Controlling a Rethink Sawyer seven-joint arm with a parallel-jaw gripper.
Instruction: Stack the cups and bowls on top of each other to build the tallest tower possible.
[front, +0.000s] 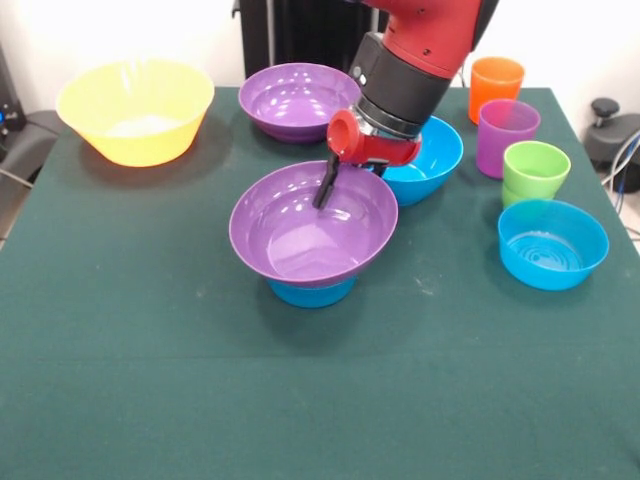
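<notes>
The tower stands mid-table: a wide purple bowl (300, 245) sits on a small blue bowl (312, 292). My gripper (321, 200) reaches down at the purple bowl's far rim, its black tip inside the bowl. Behind the arm lies the large blue bowl (435, 160), partly hidden by it. A second purple bowl (298, 100) stands at the back, with the large yellow bowl (135, 110) at the back left. Another small blue bowl (552, 243) sits at the right. The orange cup (496, 85), the purple cup (507, 135) and the green cup (535, 170) stand in a row at the back right.
A dark green cloth (200, 400) covers the table. Black equipment (610, 130) sits off the table's right edge.
</notes>
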